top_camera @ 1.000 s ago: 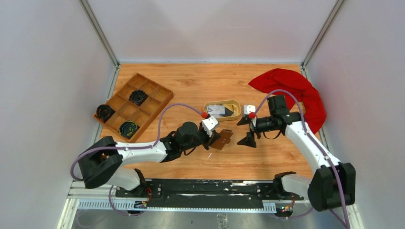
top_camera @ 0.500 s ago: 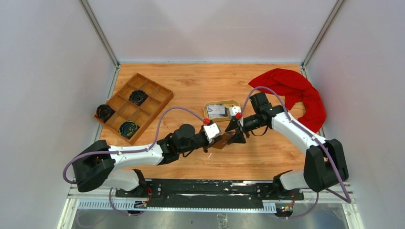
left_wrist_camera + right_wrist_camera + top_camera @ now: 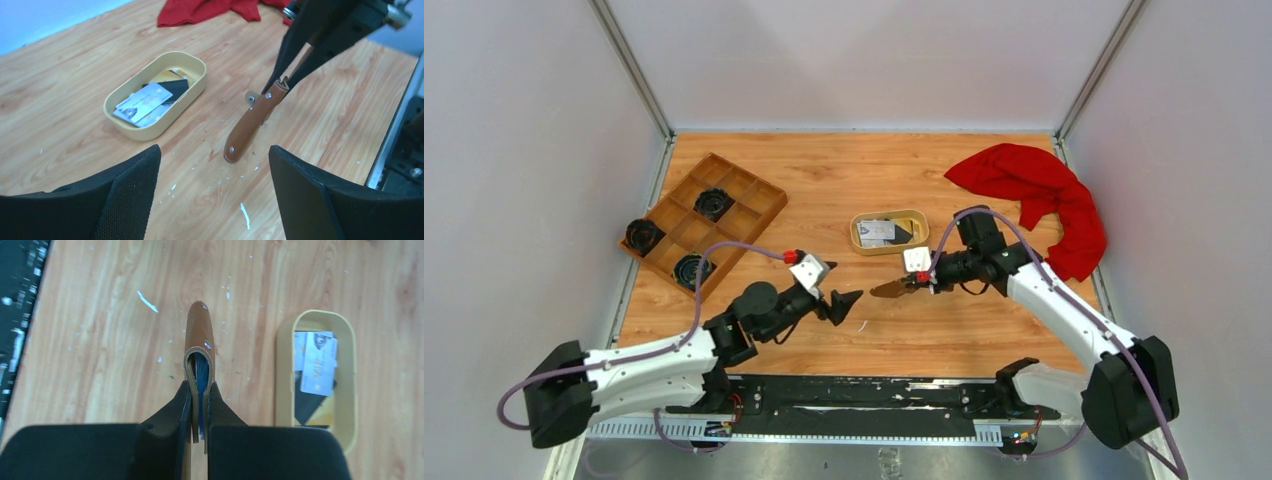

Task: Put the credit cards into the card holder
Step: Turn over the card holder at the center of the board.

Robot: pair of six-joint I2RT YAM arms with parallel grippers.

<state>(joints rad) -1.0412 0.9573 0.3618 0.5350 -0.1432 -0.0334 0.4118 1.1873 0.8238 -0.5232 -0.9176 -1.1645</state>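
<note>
The brown card holder [image 3: 888,289] hangs folded just above the table, and my right gripper [image 3: 911,283] is shut on its open edge. In the right wrist view the card holder [image 3: 199,335] sticks out past the right gripper [image 3: 199,387], with a blue lining between its flaps. My left gripper [image 3: 839,305] is open and stands apart, to the left of it. Seen from the left wrist, the left gripper [image 3: 214,155] frames bare table, with the card holder [image 3: 252,122] beyond. The credit cards [image 3: 886,231], whitish [image 3: 142,102] and black [image 3: 172,87], lie in the oval tan dish [image 3: 861,240].
A wooden compartment tray [image 3: 746,205] holding black round pieces sits at the back left. A red cloth [image 3: 1034,190] is heaped at the back right. The black rail [image 3: 854,400] runs along the near edge.
My left gripper has opened, let go of the card holder and drawn back to the left. My right gripper came in from the right, shut on the holder and now carries it alone.
</note>
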